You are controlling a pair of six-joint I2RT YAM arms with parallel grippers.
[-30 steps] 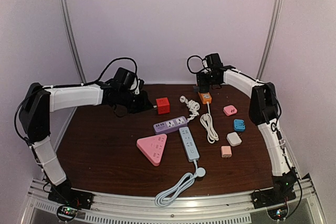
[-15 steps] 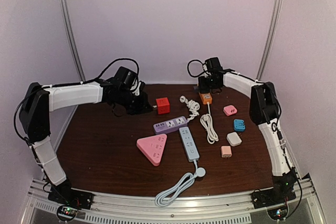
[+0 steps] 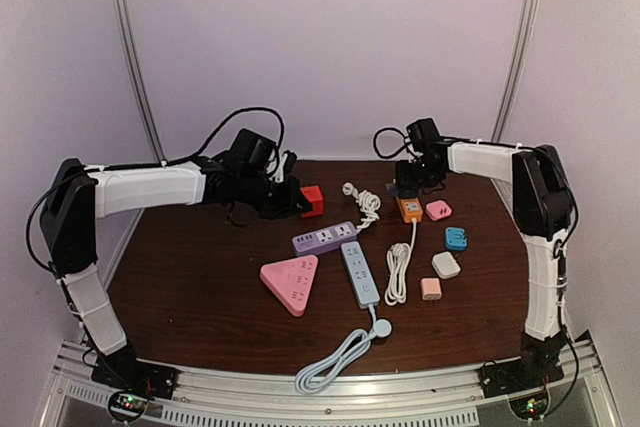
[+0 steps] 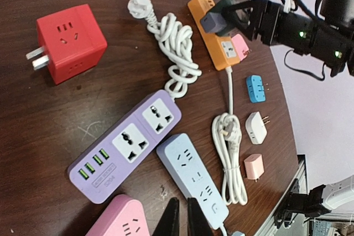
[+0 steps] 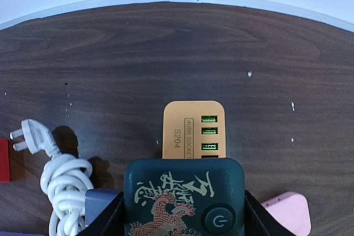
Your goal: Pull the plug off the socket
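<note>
Right jaws — around one plug (image 5: 182,203)

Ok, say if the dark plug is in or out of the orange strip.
In: the dark plug sits flush on the orange strip, no prongs showing; right gripper holds it.

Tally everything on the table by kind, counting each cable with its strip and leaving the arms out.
Power strips: 3, purple strip, light blue strip, orange strip
Cube sockets: 1, red cube
Triangular sockets: 1, pink triangle
Loose adapters: 4, pink adapter, blue adapter, white adapter, peach adapter
Plugs: 1, dark green plug
Total: 10
</note>
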